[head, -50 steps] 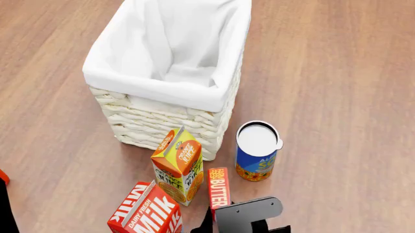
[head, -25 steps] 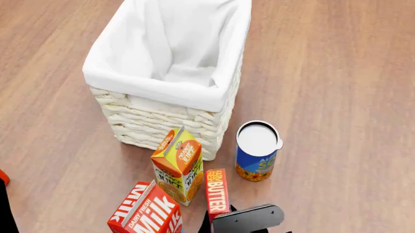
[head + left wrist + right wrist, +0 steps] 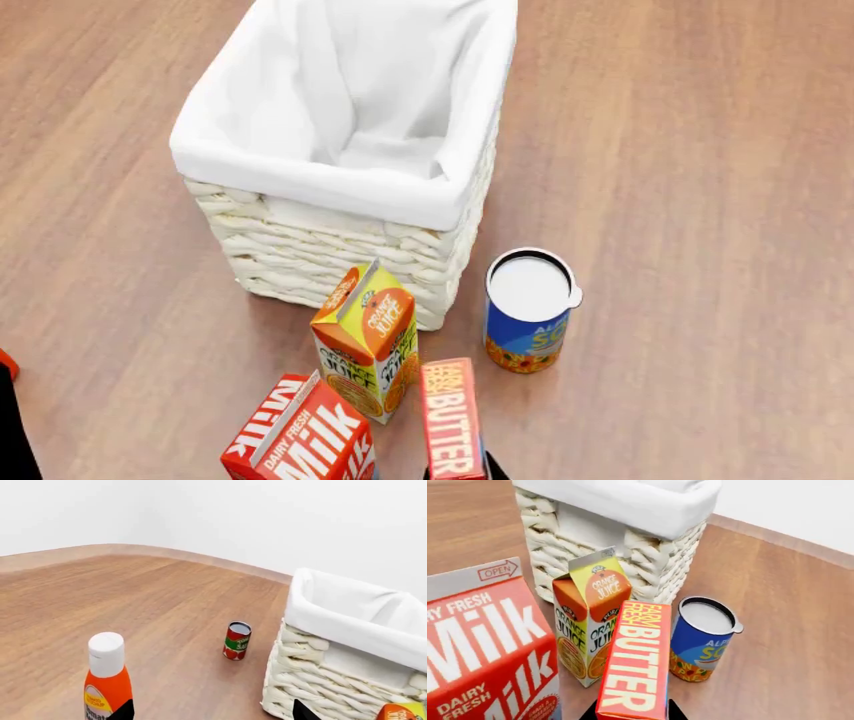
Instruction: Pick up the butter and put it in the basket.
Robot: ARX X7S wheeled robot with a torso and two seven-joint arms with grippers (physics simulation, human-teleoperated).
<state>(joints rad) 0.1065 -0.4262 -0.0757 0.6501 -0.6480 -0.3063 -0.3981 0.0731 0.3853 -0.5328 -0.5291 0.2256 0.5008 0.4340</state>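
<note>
The butter [image 3: 451,418] stands near the near edge of the head view, its long red face with white lettering turned up toward the camera, just right of the orange juice carton [image 3: 367,340] and the milk carton [image 3: 302,433]. In the right wrist view the butter [image 3: 636,662] fills the middle, tilted, with two dark pincer tips showing at its lower end on either side. The right pincer [image 3: 630,712] appears to be clamped on the box's lower end, though the contact itself is cut off by the frame edge.

The basket [image 3: 340,250] sits farther away on the wooden counter [image 3: 694,180], its white liner folded over the rim, with the juice carton just in front of its near wall. A blue can [image 3: 529,312] with a white lid stands upright to the right of the juice carton, near the basket's near right corner and apart from the butter.

The left wrist view shows the basket [image 3: 347,645] from the side, a small red and green can [image 3: 237,640] standing apart from it, and an orange bottle [image 3: 107,680] with a white cap closer in. Only two dark tips of the left pincer [image 3: 210,712] show at the frame edge, set wide apart with nothing between them.
</note>
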